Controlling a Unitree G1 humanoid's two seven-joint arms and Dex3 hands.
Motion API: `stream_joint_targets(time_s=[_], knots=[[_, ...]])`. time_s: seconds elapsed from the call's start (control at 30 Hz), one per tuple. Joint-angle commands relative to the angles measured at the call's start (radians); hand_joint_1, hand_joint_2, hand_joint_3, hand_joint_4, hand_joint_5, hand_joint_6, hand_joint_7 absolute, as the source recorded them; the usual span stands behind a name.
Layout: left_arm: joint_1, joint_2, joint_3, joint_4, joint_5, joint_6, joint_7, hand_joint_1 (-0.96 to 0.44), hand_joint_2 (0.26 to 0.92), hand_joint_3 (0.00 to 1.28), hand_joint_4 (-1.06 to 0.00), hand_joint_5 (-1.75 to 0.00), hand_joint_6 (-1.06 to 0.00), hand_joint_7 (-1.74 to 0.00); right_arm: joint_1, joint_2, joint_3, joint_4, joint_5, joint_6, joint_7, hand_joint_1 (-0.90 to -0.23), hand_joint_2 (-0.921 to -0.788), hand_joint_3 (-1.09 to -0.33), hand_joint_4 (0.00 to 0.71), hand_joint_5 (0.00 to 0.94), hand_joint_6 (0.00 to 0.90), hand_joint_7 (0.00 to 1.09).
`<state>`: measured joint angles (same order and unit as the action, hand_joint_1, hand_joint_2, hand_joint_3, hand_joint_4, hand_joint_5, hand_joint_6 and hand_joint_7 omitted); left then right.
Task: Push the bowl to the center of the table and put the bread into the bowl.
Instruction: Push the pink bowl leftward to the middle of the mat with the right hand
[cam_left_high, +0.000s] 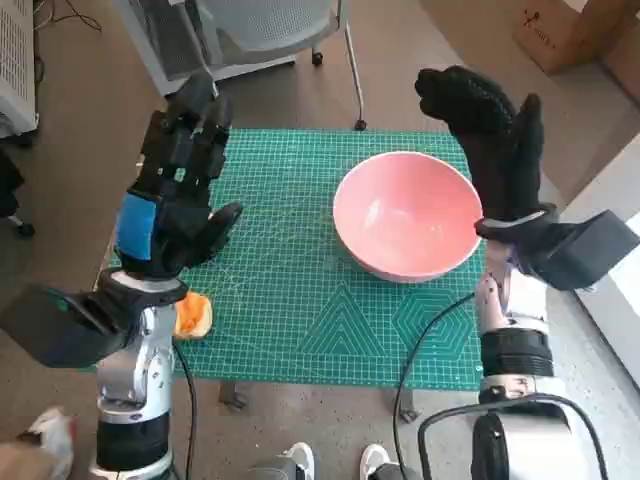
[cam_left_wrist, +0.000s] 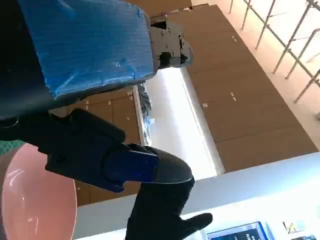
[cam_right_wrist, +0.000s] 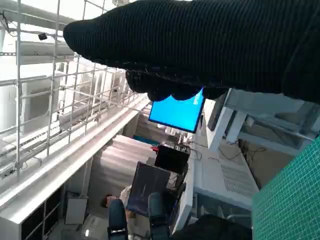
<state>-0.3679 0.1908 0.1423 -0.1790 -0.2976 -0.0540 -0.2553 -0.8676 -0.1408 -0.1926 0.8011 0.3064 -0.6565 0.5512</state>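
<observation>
Standing over the table, I see both hands raised in the air and holding nothing. The left hand, with blue tape on its back, hovers above the left part of the green cutting mat; its black fingers are spread apart and released. The right hand, in the black knitted glove, is lifted at the far right side, just beside the rim of the bowl, with the fingers stretched upward and apart; it does not touch the rim.

The pink bowl sits on the right half of the mat, right of the middle, and there is nothing inside. The bread, a small orange-brown piece, lies at the near left edge of the mat, partly hidden under the left forearm, well apart from the bowl.

In the left wrist view a part of the bowl shows, and the gloved right hand appears beyond it. A grey chair stands on the floor behind the far edge of the table. In the right wrist view a person sits far away under a blue screen.
</observation>
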Motion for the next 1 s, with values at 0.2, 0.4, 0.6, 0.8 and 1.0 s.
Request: stream_joint_targets(time_s=[0.2,0.4,0.6,0.8,1.0], knots=[[-0.011,0.010,-0.001,-0.008,0.006,0.007,-0.003,-0.60,0.921,0.24,-0.07,0.00,0.00,-0.37,0.021,0.004,-0.001,0.022,-0.001,0.019,0.007,-0.720,-0.921,-0.732,0.206,0.001,0.354,0.01],[-0.017,0.014,-0.001,-0.006,0.002,0.012,-0.007,-0.60,0.921,0.24,-0.07,0.00,0.00,-0.37,0.020,0.004,0.001,0.019,0.001,0.027,0.012,-0.722,-0.921,-0.728,0.208,0.001,0.356,0.01],[-0.024,0.016,0.000,-0.003,0.003,0.016,-0.010,-0.59,0.921,0.24,-0.07,0.00,0.00,-0.36,0.021,0.001,0.002,0.010,0.003,0.035,0.020,-0.724,-0.921,-0.727,0.207,0.001,0.355,0.01],[-0.029,0.018,-0.003,-0.003,0.012,0.018,-0.011,-0.59,0.921,0.24,-0.07,0.00,0.00,-0.36,0.022,-0.005,0.000,0.005,0.003,0.038,0.023,-0.719,-0.921,-0.725,0.208,0.001,0.351,0.00],[-0.032,0.021,-0.004,-0.004,0.017,0.019,-0.013,-0.59,0.921,0.24,-0.07,0.00,0.00,-0.35,0.021,-0.013,-0.006,0.012,0.005,0.035,0.028,-0.711,-0.921,-0.726,0.208,0.001,0.348,0.00]])
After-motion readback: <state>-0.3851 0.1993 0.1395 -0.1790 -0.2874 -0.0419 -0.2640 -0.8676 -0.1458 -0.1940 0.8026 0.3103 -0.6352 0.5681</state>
